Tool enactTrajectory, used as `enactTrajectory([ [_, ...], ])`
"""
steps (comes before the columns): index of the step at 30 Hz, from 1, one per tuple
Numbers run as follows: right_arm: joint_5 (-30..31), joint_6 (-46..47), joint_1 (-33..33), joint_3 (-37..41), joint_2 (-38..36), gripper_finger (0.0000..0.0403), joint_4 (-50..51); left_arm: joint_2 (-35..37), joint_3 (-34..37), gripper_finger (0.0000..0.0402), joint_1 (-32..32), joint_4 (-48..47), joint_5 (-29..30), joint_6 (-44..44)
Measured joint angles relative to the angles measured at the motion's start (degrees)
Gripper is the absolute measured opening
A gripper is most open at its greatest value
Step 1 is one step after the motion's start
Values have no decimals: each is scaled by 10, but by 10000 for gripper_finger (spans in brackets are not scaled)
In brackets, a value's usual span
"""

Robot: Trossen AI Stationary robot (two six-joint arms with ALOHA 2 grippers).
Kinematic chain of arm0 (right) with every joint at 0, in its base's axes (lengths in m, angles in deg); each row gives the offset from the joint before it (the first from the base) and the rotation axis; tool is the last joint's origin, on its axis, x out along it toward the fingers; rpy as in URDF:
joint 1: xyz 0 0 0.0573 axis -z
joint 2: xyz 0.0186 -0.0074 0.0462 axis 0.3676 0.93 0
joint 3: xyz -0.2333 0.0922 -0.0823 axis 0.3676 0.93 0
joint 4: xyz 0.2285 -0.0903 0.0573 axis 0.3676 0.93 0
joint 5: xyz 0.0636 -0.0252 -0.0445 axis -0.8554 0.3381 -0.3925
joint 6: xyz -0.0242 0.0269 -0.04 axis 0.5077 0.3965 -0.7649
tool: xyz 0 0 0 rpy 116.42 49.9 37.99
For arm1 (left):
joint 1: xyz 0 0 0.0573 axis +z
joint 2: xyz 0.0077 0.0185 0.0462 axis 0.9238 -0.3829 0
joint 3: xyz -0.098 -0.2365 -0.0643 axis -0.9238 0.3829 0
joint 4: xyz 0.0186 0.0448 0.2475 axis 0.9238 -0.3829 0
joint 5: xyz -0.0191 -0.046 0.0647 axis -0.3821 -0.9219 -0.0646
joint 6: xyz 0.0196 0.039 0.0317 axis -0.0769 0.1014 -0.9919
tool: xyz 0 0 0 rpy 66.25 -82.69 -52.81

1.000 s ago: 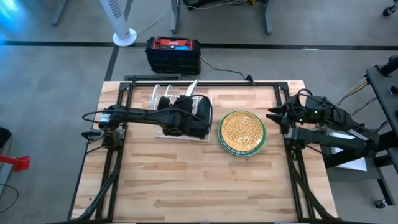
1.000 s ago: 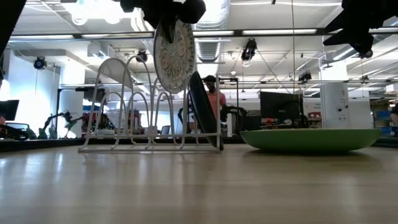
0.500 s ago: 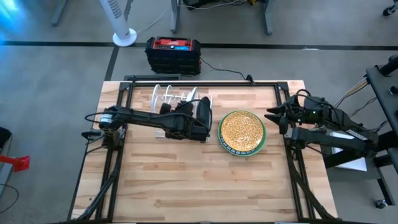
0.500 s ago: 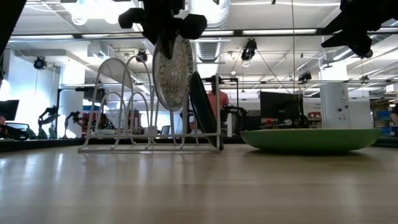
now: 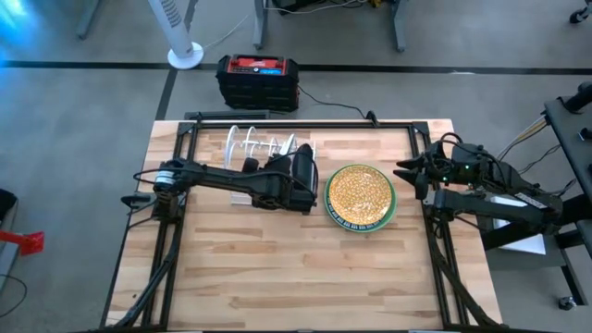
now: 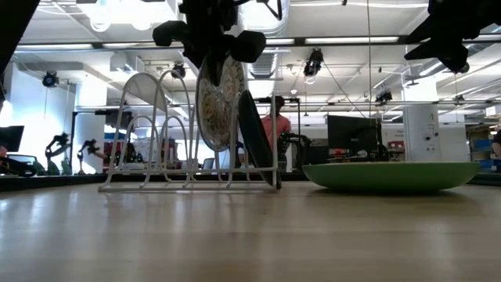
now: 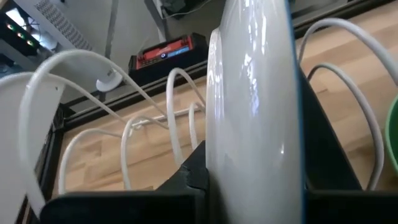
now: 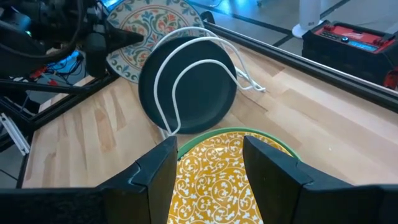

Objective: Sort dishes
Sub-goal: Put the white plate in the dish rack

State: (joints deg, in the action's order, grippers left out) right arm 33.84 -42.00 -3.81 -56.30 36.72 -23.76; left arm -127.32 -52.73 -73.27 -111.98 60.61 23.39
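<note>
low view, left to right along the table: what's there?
White wire rack → floral plate held upright in the left gripper between the rack's wires → dark plate leaning in the rack's end slot → green plate flat on the table.

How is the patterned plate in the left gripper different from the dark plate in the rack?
The patterned plate has a light face with floral decoration; the dark plate is plain and dark. The patterned plate is held by the left gripper, shut on its top edge, lowered between the wires of the white wire rack; the dark plate rests in the rack's end slot, untouched and leaning. Both are round, of similar size and stand on edge.
</note>
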Motion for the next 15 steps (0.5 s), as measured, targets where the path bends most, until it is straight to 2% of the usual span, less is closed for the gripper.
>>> enactTrajectory([
  [15, 0, -5, 0, 0, 0, 175, 1, -1, 11, 21, 0, -2, -17, 33],
])
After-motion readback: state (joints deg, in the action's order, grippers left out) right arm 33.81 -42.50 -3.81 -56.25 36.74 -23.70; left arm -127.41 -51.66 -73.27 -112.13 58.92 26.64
